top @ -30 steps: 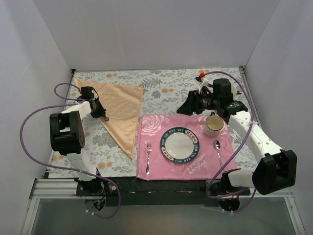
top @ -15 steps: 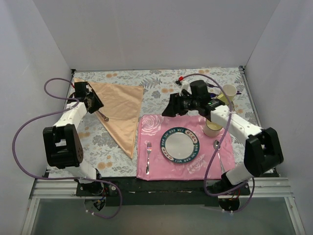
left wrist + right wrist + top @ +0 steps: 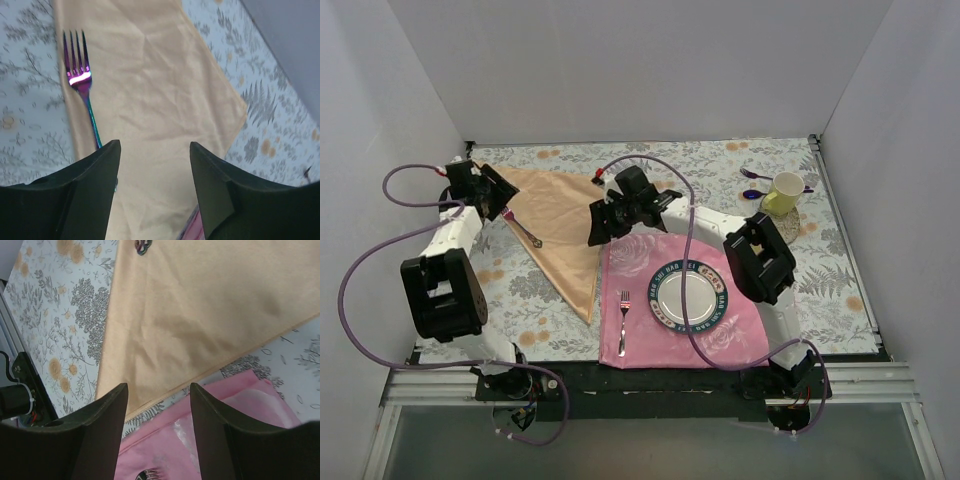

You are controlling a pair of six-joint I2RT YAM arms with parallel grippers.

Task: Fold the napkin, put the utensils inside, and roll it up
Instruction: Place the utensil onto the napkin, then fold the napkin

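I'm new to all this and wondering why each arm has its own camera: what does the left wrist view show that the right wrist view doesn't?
Only the left wrist view shows the tines of the fork, which point away as it lies at the edge of the napkin. Only the right wrist view clearly shows the pink placemat and the tips of the other fork's tines. Both show the peach napkin lying flat on the flowered tablecloth.
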